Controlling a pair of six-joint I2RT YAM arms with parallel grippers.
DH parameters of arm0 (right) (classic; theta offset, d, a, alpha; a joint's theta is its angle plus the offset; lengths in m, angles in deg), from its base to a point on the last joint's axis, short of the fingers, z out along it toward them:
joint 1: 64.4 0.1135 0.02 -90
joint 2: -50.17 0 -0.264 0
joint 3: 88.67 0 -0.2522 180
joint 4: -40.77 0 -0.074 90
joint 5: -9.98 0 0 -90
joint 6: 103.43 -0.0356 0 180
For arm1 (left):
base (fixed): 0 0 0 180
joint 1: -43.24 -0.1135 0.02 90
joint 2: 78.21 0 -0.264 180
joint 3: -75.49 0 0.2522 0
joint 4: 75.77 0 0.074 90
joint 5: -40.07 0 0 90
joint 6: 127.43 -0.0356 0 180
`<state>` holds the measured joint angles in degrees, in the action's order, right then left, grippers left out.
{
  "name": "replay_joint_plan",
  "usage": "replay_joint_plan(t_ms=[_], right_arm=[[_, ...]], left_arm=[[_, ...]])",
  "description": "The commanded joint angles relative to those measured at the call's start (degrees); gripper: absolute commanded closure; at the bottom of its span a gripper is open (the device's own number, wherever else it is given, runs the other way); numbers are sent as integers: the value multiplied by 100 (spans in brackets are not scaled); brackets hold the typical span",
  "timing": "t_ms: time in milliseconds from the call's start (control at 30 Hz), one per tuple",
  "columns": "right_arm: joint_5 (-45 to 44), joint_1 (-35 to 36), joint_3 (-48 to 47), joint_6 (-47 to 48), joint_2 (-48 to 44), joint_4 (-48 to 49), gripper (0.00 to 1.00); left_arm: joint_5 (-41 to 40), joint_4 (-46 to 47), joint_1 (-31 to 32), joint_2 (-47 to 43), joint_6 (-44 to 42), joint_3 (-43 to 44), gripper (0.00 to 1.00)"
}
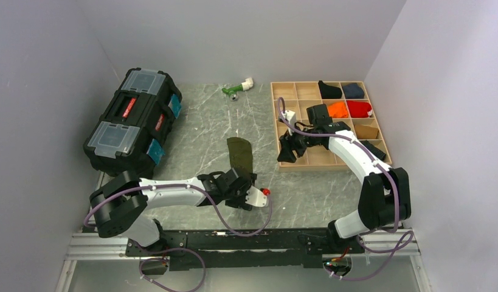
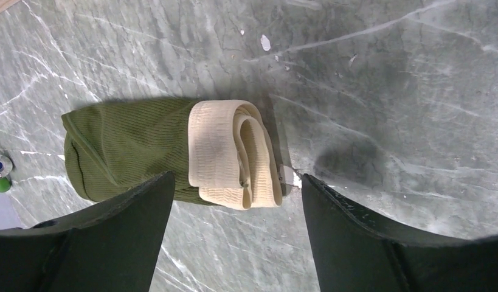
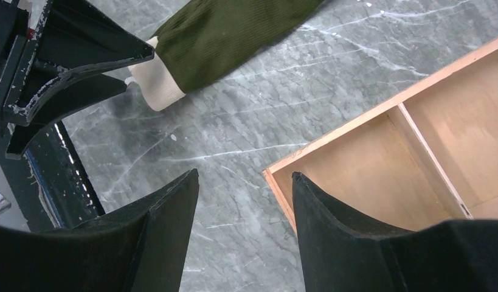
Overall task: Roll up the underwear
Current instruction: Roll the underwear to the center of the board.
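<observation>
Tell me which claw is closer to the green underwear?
Left. The left gripper hangs over the underwear at its cream waistband; the right gripper is farther off, at the wooden tray.

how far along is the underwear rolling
Done: underwear folded into a narrow strip, waistband end doubled over. In hand: nothing; left claw hangs open over the waistband, right claw open at the tray corner. Left: nearly all the rolling.
</observation>
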<state>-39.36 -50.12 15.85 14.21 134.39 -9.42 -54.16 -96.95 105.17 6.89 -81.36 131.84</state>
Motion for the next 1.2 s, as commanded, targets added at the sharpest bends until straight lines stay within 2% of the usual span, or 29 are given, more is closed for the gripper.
replay_joint_plan(t_ms=[0,300,667,1167], right_arm=[[214,-28,-178,141,85,-21,39],[257,-33,-196,139,136,-64,39],[343,-57,-192,134,134,-102,39],[468,-90,-224,156,254,-189,39]], left_arm=[[-172,255,82,-13,112,-129,19],[-318,376,92,100,117,-255,31],[-336,476,91,283,72,-341,39],[-361,472,95,315,137,-498,68]])
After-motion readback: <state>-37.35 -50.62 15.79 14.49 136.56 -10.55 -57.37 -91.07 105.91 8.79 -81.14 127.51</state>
